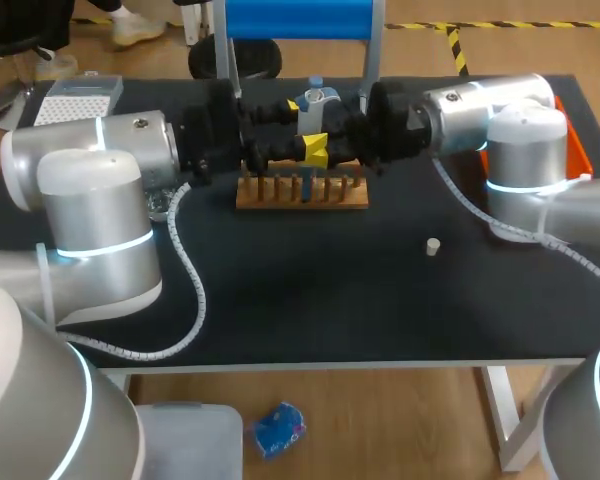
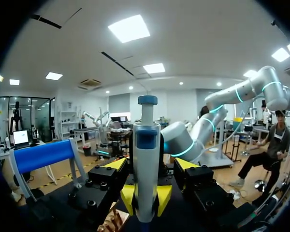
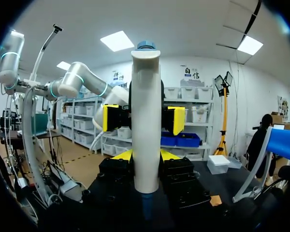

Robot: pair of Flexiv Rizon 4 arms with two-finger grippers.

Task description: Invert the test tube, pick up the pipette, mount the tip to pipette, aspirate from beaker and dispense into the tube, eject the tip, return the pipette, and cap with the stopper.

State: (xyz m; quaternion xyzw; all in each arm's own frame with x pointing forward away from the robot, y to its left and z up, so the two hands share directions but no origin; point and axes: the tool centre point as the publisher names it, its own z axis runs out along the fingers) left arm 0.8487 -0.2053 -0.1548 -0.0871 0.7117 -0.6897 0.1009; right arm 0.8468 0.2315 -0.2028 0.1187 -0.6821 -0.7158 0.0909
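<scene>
Pipette [image 2: 146, 159], upright, above wooden rack [image 1: 302, 192].
R gripper [image 3: 145, 156] clamped on it, L gripper still open around it; stopper [image 1: 433, 246] lies right of rack.

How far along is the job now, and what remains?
The pipette is picked up: the right gripper, but not yet the left gripper, clamps it above the rack. Whether a tip is mounted is hidden. The stopper lies loose on the table, so capping remains.

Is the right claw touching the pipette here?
Touching. In the right wrist view, both yellow tips of the right claw sit against the pipette from opposite sides, with no gap.
</scene>
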